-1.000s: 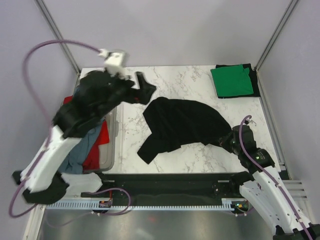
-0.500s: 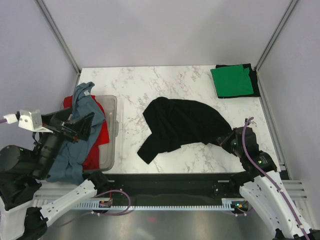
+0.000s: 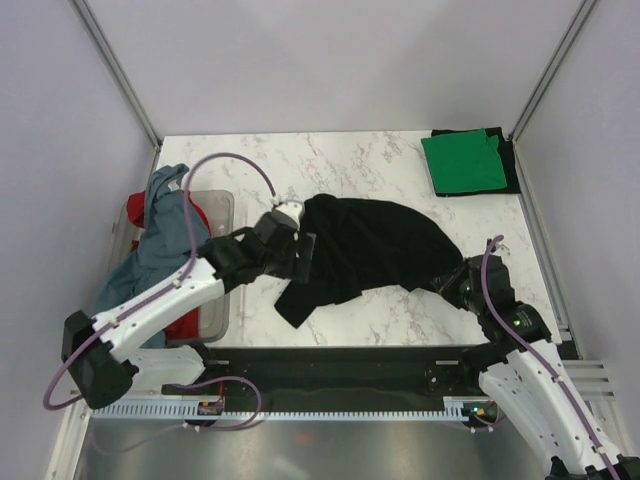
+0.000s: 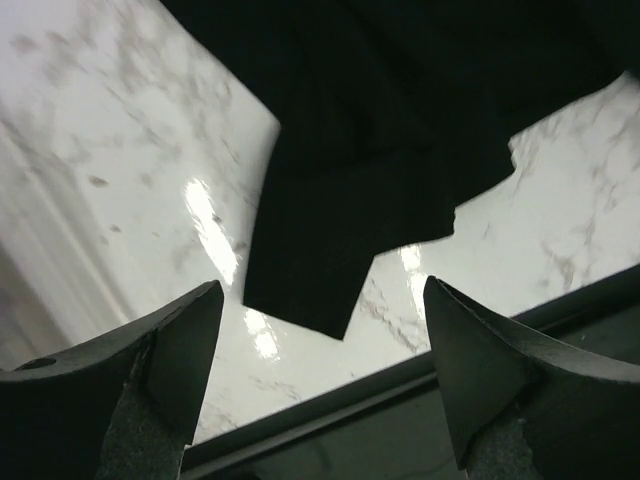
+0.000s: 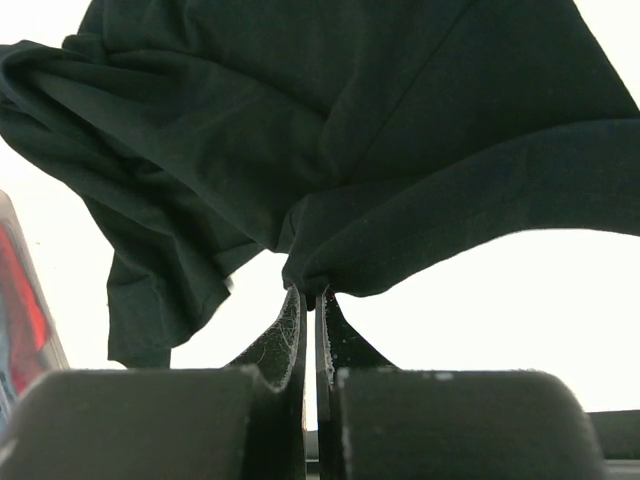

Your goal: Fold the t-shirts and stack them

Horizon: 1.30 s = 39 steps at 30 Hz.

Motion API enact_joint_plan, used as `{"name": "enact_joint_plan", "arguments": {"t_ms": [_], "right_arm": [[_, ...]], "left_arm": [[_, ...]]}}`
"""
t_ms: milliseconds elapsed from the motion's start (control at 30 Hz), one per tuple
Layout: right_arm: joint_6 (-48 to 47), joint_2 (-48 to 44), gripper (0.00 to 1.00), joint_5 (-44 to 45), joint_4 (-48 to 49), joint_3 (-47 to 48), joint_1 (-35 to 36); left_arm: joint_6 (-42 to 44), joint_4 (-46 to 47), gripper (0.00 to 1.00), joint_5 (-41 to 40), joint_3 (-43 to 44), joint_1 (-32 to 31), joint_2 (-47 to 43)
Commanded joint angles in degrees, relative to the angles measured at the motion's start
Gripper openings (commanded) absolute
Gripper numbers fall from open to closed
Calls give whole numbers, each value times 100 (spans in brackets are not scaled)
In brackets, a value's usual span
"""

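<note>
A crumpled black t-shirt [image 3: 365, 243] lies in the middle of the marble table [image 3: 300, 165]. My left gripper [image 3: 304, 252] hovers at its left edge, open, and nothing sits between the fingers. In the left wrist view the left gripper [image 4: 325, 345] frames a corner of the black t-shirt [image 4: 380, 150]. My right gripper [image 3: 452, 278] is shut on the shirt's right edge. In the right wrist view the right gripper [image 5: 312, 292] pinches a fold of the black t-shirt [image 5: 330, 130]. A folded green t-shirt [image 3: 462, 163] rests on a folded black one [image 3: 511, 160] at the back right.
A translucent grey bin [image 3: 224, 262] stands at the table's left edge. A grey-blue t-shirt [image 3: 158, 250] drapes over a red one [image 3: 196, 305] inside it. A black rail [image 3: 330, 357] runs along the table's near edge. Purple walls close in the sides.
My left arm has swung from over the bin at the far left across to the black t-shirt's left edge. The right gripper has kept its hold, barely moving.
</note>
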Motion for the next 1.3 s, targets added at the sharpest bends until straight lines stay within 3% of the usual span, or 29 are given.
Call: {"name": "enact_joint_plan", "arguments": {"t_ms": [0,133,267,467,533,600,700,733,867,1167,1267], "right_arm": [[37,-77,0,6,81,-114,-20],[-25,36,0,50,98,-158,-12],[-69,134,0,85,203,-193,-20],[-60,414,0,-29,485,-281,-20],[-130,441,0,-29,467,-246,-20],[-156,398,0,-2,432,-167,-12],[-174,318,0,6,423,-149,-20],[-165,292,0,-11,441,-176,-12],[-148,265,0,-46,494,-272,-20],[-183,327,0,24,538,-255,-20],[-174,344,0,50,590,-299,-12]], "left_arm": [[-819,911,88,975,-566,-63,409],[-916,1676,86,1606,-804,-159,1298],[-1057,2099,86,1749,-1007,-230,1334],[-417,1221,87,467,-358,-116,1282],[390,1237,92,492,-7,-2,1115],[1310,1439,96,1043,318,60,887],[2287,1720,99,2614,547,113,649],[2361,1721,100,3820,731,113,640],[2424,1686,100,6218,1111,-28,938],[1397,2423,100,7276,1146,-186,1299],[538,3371,100,7645,848,-247,1474]]}}
